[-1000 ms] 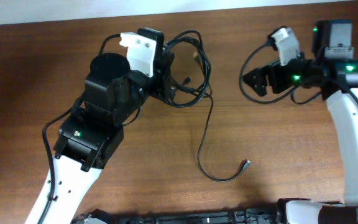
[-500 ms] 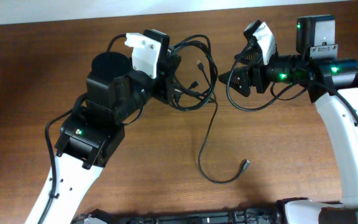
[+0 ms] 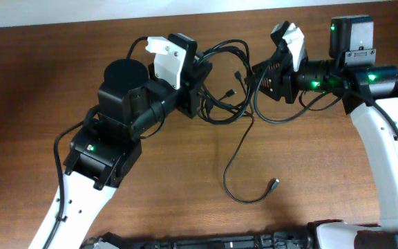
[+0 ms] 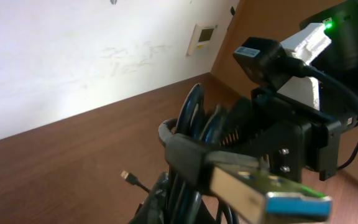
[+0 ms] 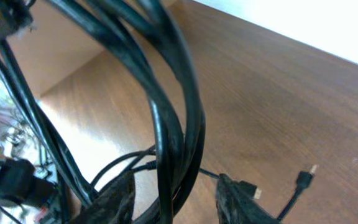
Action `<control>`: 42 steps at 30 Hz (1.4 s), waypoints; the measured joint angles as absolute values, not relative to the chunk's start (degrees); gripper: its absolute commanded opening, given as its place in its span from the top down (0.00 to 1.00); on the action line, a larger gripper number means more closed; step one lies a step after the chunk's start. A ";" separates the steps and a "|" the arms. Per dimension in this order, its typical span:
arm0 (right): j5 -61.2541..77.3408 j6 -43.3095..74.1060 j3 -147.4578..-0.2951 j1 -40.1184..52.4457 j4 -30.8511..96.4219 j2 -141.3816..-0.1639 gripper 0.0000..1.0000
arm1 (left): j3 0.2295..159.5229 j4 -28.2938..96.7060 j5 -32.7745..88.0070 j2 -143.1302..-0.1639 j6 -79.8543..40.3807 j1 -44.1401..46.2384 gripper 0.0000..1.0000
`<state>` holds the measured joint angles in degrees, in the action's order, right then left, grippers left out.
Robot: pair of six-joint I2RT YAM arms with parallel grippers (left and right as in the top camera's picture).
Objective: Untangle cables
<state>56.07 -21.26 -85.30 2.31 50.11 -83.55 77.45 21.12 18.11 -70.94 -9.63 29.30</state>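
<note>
The cables (image 3: 224, 81) are a bundle of thin black loops hanging between both arms at the table's far middle. My left gripper (image 3: 200, 93) is shut on the bundle's left side; in the left wrist view the cables (image 4: 188, 124) rise from between its fingers, with a blurred USB plug (image 4: 266, 193) close to the lens. My right gripper (image 3: 253, 77) is at the bundle's right side. In the right wrist view, several strands (image 5: 173, 124) pass between its fingers (image 5: 114, 199), with a gap showing on the right side. One strand trails toward me and ends in a plug (image 3: 273, 184).
The wooden table (image 3: 323, 159) runs to a white wall behind. Small plugs (image 5: 303, 177) dangle from the bundle. The right arm's own thicker black wire (image 3: 282, 114) loops below its wrist. Black gear lines the front edge (image 3: 206, 242).
The right arm has swung left to the bundle and its jaws have narrowed around several strands. The left gripper has carried the bundle slightly right, still shut on it.
</note>
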 measured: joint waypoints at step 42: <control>9.89 6.98 -85.30 2.50 54.04 -83.61 0.47 | 77.45 20.99 6.59 -72.01 -9.87 29.67 1.00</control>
<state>9.89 6.98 -85.30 2.50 54.04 -83.61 77.45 20.99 6.59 -72.01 -9.87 29.67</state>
